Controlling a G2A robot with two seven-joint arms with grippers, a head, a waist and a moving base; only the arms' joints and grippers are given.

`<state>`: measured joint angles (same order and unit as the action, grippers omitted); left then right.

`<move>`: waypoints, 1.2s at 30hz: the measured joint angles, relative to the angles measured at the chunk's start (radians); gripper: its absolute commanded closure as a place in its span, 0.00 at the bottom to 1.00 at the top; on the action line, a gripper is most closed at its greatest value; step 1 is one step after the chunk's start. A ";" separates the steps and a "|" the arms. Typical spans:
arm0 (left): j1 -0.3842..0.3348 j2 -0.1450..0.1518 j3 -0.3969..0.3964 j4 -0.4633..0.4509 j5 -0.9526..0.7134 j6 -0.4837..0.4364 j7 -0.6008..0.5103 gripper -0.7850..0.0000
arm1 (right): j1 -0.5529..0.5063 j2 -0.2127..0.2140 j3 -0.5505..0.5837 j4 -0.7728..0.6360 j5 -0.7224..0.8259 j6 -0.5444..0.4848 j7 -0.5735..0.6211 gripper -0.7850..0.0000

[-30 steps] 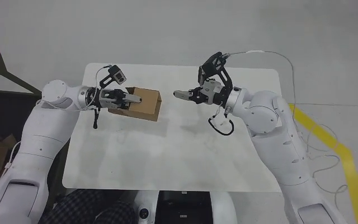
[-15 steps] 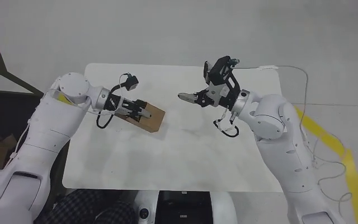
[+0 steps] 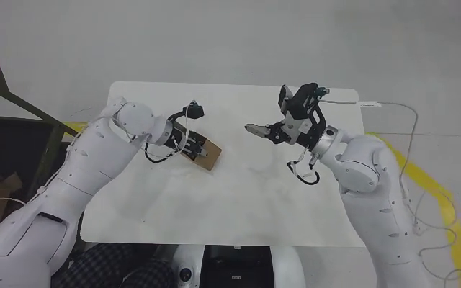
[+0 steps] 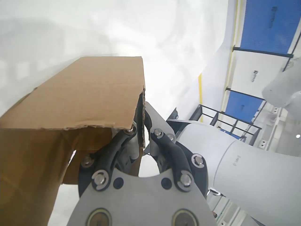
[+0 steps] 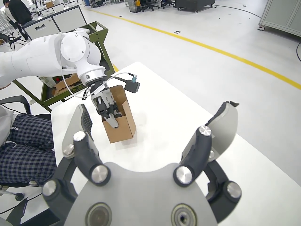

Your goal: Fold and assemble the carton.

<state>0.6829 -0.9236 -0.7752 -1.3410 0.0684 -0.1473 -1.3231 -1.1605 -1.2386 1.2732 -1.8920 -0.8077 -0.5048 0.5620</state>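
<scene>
Within left end effector [image 4: 141,121], carton [image 4: 82,95].

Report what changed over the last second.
The left claw, shut on the brown cardboard carton, carried it toward the white table's middle and tipped it open end up. The open right claw drew back slightly toward its own side. The grip stayed; the right claw stayed empty.

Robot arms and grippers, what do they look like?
The left arm and right arm are rounded white shells. The left gripper and right gripper each have a grey plate, black links with shiny bolts and pale fingers with dark ribbed pads. Black cables loop at the wrists.
</scene>
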 measured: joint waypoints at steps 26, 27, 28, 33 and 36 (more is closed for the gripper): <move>-0.057 -0.077 0.114 -0.085 0.068 -0.094 0.061 0.00 | -0.123 0.029 0.061 -0.060 0.031 -0.029 -0.063 0.00; -0.051 -0.073 0.103 -0.097 0.064 -0.102 0.062 0.00 | -0.123 0.030 0.061 -0.060 0.032 -0.029 -0.065 0.00; -0.042 -0.067 0.088 -0.115 0.054 -0.113 0.063 0.00 | -0.123 0.030 0.061 -0.060 0.034 -0.029 -0.070 0.00; 0.000 -0.044 0.022 -0.185 0.032 -0.153 0.080 0.00 | -0.125 0.034 0.066 -0.063 0.037 -0.026 -0.080 0.00; 0.027 -0.030 -0.024 -0.223 0.018 -0.182 0.101 0.00 | -0.128 0.037 0.077 -0.061 0.045 -0.025 -0.086 0.00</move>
<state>0.7094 -0.9536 -0.7993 -1.5637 0.0859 -0.3292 -1.2220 -1.2884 -1.2019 1.3501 -1.9535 -0.7622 -0.5300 0.4762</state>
